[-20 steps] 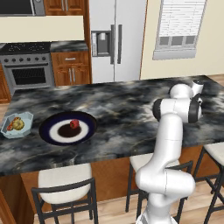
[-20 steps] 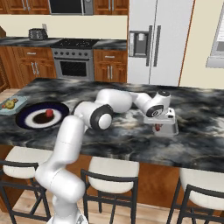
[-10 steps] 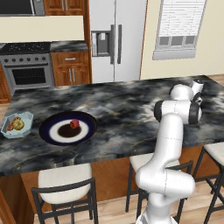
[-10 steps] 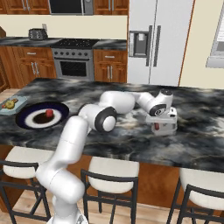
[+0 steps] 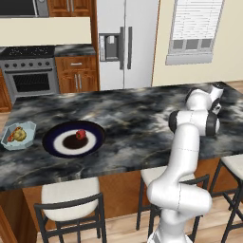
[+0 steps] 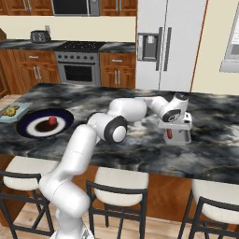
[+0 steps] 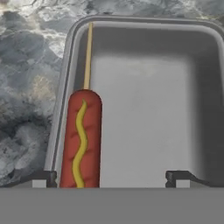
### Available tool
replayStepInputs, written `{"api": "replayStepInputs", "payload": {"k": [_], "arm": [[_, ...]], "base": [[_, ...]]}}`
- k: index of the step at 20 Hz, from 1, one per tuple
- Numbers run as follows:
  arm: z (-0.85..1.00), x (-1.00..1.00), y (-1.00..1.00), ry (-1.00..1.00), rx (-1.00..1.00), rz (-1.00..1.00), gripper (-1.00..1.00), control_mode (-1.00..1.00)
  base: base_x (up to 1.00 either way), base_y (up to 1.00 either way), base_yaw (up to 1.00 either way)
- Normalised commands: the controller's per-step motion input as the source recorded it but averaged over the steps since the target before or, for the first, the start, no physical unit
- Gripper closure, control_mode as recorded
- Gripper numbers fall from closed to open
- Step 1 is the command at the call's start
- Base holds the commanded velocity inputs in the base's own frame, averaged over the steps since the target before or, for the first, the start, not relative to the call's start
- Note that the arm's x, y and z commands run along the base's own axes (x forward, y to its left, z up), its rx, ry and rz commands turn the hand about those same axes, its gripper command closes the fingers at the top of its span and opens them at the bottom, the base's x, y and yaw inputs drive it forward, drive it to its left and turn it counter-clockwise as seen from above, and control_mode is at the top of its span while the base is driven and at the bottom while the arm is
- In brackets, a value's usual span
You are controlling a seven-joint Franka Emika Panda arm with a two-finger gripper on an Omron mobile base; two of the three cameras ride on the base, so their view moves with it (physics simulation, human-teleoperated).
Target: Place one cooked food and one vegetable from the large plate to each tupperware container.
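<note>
The claw (image 7: pixel 111 175) hangs with fingers apart, gripping nothing, over a pale grey rectangular tub (image 7: pixel 148 48). Directly beneath it, the hand view reveals a red corn dog with a mustard squiggle on a wooden stick (image 7: pixel 81 140) along the tub's wall. Well away along the marble counter (image 6: pixel 140 144), the base views show the wide navy-rimmed round plate (image 6: pixel 28 130) holding a small red item (image 6: pixel 52 121), and beyond it a pale blue-green tub (image 5: pixel 7 142) with food.

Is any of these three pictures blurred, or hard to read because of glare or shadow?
Hand view: soft, slightly blurred, yet the corn dog in the grey container reads clearly. Left base view: even light, no glare; food on the large plate is too small to name. Right base view: sharp, container partly hidden by the gripper.
</note>
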Motion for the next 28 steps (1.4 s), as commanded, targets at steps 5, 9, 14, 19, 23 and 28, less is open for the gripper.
{"api": "replayStepInputs", "payload": {"k": [5, 9, 14, 19, 23, 28], "arm": [[0.14, -0.18, 0.07, -0.17, 0.00, -0.05, -1.00, -1.00], [0.00, 0.00, -0.37, -0.14, 0.00, -0.04, -1.00, -1.00], [0.52, -0.26, 0.84, -0.23, -0.01, -0.14, -1.00, -1.00], [0.45, -0.08, 1.00, -0.13, 0.00, -0.09, -1.00, -1.00], [0.21, -0.28, 1.00, 0.00, 0.00, -0.03, -1.00, -1.00], [0.42, -0.18, 1.00, 0.00, 0.00, -0.01, -1.00, -1.00]], "base": [[0.00, 0.00, 0.00], [0.00, 0.00, 0.00], [0.00, 0.00, 0.00], [0.00, 0.00, 0.00], [0.00, 0.00, 0.00], [0.00, 0.00, 0.00]]}}
